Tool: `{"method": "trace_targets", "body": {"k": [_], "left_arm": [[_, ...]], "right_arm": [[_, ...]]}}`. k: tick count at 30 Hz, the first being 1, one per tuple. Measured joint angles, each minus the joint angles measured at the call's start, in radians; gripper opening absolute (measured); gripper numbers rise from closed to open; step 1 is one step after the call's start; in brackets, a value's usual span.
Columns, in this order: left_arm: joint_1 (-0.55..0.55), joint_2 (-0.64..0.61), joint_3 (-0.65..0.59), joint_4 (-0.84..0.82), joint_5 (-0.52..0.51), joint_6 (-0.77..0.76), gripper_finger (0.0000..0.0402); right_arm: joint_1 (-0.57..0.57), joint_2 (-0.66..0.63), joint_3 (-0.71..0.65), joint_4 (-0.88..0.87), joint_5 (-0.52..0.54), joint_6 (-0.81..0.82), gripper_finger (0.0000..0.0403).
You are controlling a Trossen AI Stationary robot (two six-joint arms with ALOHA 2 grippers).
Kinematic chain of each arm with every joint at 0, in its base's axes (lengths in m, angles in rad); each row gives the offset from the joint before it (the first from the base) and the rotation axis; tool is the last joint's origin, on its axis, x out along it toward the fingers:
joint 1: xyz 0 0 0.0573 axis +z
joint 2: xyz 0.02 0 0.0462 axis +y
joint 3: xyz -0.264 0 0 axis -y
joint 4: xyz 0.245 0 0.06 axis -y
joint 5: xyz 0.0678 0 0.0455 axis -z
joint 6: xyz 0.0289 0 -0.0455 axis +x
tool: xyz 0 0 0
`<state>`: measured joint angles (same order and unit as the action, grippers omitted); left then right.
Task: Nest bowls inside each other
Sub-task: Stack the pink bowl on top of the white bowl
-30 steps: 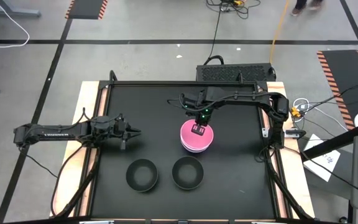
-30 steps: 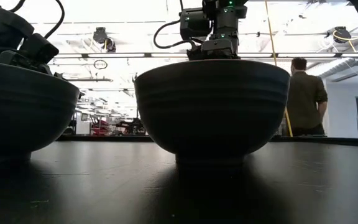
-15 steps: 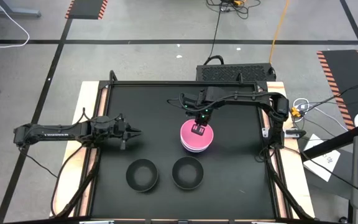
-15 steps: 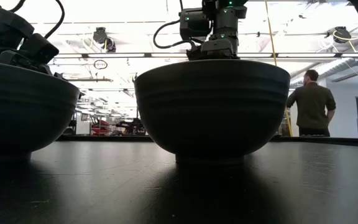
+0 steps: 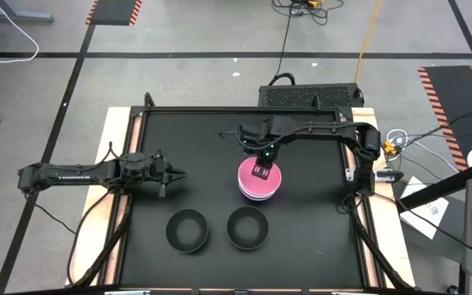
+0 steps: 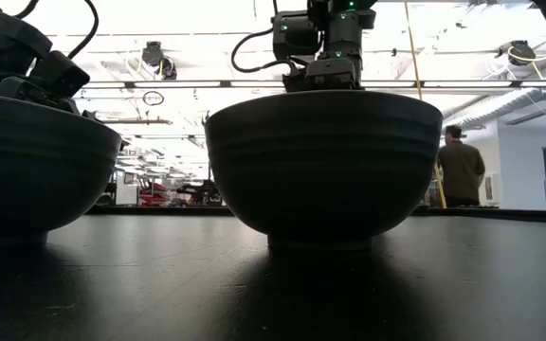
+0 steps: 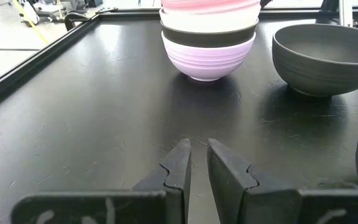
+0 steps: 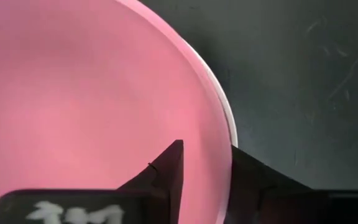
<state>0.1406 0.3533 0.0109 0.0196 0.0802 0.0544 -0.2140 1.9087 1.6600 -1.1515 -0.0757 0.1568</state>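
Since last look, my right end effector (image 8: pixel 205 163) has parted slightly, fingers straddling pink bowl (image 5: pixel 260 177) rim. Stack at desk (image 5: pixel 318 238) centre; black bowls (image 5: pixel 247 227) at 6 o'clock. Left end effector (image 7: pixel 197 158) nearly closed, empty, at 9.

Left arm: extended low from table's left edge toward centre, idle. Left gripper (image 5: pixel 173 174) just above table surface, fingers (image 7: pixel 178 167) nearly together, narrow gap, nothing between them.

Right arm: reaches in from right rear corner, wrist bent down. Right gripper (image 5: pixel 260 170) pointing straight down, fingers (image 8: pixel 168 167) apparently parted slightly; grip unclear.
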Motion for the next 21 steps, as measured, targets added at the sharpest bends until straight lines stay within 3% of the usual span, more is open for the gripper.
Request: {"method": "trace_targets", "body": {"k": [8,21], "left_arm": [[0.0,0.0,0.0,0.0,0.0,-0.001,0.0056],[0.0,0.0,0.0,0.0,0.0,-0.003,0.0056]], "right_arm": [[0.0,-0.005,0.0,-0.005,-0.006,0.009,0.0117],[-0.01,-0.064,-0.002,0.014,0.001,-0.012,0.0122]]}}
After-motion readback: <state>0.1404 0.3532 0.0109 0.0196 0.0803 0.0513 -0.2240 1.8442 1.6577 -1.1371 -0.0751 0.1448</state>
